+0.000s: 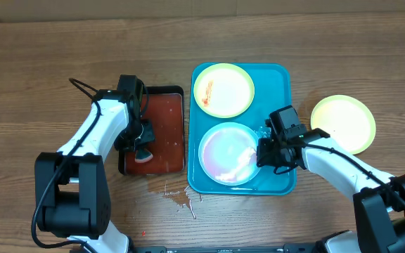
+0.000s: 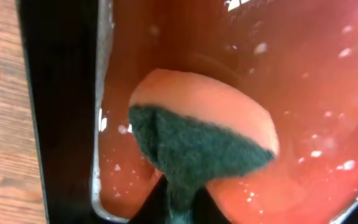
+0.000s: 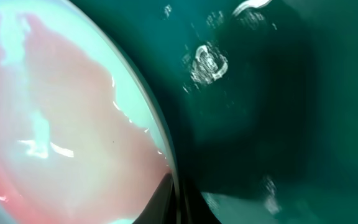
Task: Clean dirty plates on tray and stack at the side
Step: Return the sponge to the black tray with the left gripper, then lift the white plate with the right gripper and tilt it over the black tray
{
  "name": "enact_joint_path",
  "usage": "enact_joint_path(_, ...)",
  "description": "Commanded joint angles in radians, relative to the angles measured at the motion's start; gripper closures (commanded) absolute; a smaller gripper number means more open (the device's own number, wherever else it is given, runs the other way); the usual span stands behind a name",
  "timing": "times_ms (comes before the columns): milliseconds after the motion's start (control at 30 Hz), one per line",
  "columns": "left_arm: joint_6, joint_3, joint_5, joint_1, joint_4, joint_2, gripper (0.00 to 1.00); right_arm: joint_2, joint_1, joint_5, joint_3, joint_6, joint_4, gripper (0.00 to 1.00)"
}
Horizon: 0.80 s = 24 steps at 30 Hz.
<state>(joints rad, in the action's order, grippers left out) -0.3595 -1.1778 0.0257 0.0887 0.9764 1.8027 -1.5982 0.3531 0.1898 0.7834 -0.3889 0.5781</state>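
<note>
Two plates (image 1: 223,89) sit on the turquoise tray (image 1: 280,81). The near blue plate (image 1: 225,154) lies to the right of the left gripper (image 1: 142,149), which pinches a sponge (image 2: 197,143), jaws narrow, in the black tray (image 1: 167,119). The right gripper (image 1: 264,153), closed, grips that plate's right rim.
</note>
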Motion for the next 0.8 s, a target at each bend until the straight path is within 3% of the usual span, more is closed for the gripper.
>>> enact_joint_path(0, -0.001, -0.048, -0.043, -0.006, 0.016, -0.019, 0.61, -0.017, -0.008, -0.084, 0.044, 0.022, 0.079, 0.96)
enact_joint_path(67, 0.001, -0.089, -0.068, -0.006, 0.049, -0.026, 0.47, -0.005, -0.006, -0.124, 0.102, 0.022, 0.157, 0.96)
enact_joint_path(300, 0.001, -0.306, -0.124, -0.026, 0.203, -0.083, 0.35, 0.011, 0.002, -0.165, 0.401, 0.100, 0.433, 0.96)
enact_joint_path(400, 0.001, -0.414, -0.124, -0.038, 0.267, -0.112, 0.21, 0.010, 0.027, -0.180, 0.531, 0.145, 0.495, 0.96)
enact_joint_path(533, 0.000, -0.562, -0.124, -0.048, 0.343, -0.148, 0.04, 0.010, 0.092, -0.244, 0.659, 0.158, 0.484, 0.96)
enact_joint_path(767, 0.000, -0.702, -0.124, -0.049, 0.408, -0.224, 0.00, -0.023, 0.274, -0.390, 0.691, 0.151, 0.249, 0.96)
